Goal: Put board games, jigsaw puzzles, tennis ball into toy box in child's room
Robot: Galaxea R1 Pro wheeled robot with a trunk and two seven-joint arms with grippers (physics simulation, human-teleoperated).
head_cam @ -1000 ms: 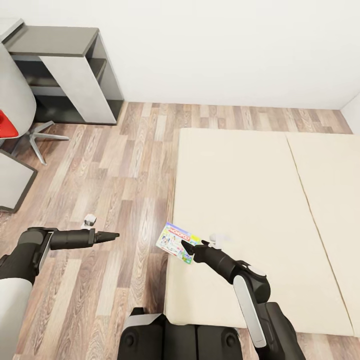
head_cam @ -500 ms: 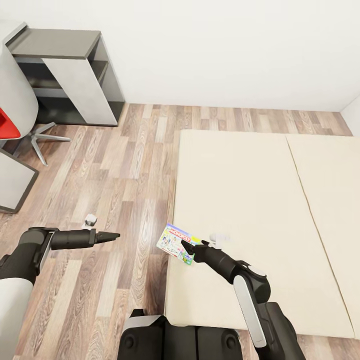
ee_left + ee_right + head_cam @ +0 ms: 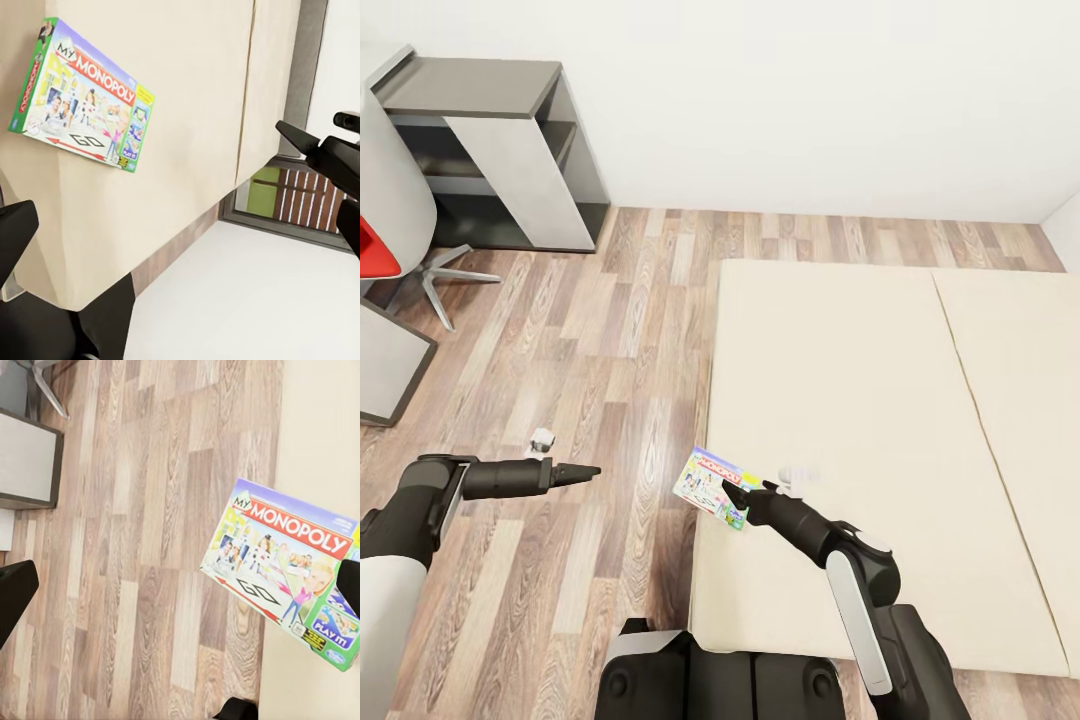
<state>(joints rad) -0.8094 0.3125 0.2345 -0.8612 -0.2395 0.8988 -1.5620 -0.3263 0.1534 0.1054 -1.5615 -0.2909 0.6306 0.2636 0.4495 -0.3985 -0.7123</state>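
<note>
The right gripper (image 3: pixel 733 497), low and just right of centre in the head view, has its jaws wide open above the right-hand edge of a board game (image 3: pixel 714 486), a flat, thin "My Monopoly" box with a pale blue-white printed lid, a red band and a green side edge; the box lies overhanging the near left edge of the bed (image 3: pixel 880 440) with its left half above the floor (image 3: pixel 590 380). In the right wrist view the same box (image 3: pixel 289 567) straddles the line between wood planks and beige cover, one dark fingertip (image 3: pixel 349 583) overlapping its edge. The left gripper (image 3: pixel 582 470), at lower left of the head view, points toward the box with its jaws wide open, nothing between them, and a band of bare floor separates it from the box. Just above its forearm a small white-grey object (image 3: pixel 541 438) lies on the planks; what it is cannot be told. The floor is light wood plank with strong grain, running open up to the plain white wall (image 3: pixel 810 100). The bed's smooth beige mattress cover, split by one long seam, fills the right side. At upper left stands the table (image 3: pixel 470 85), showing its dark grey side unit with a white panel and open shelves, beside a chair (image 3: pixel 395 215) with a pale shell, red seat and metal star base.
</note>
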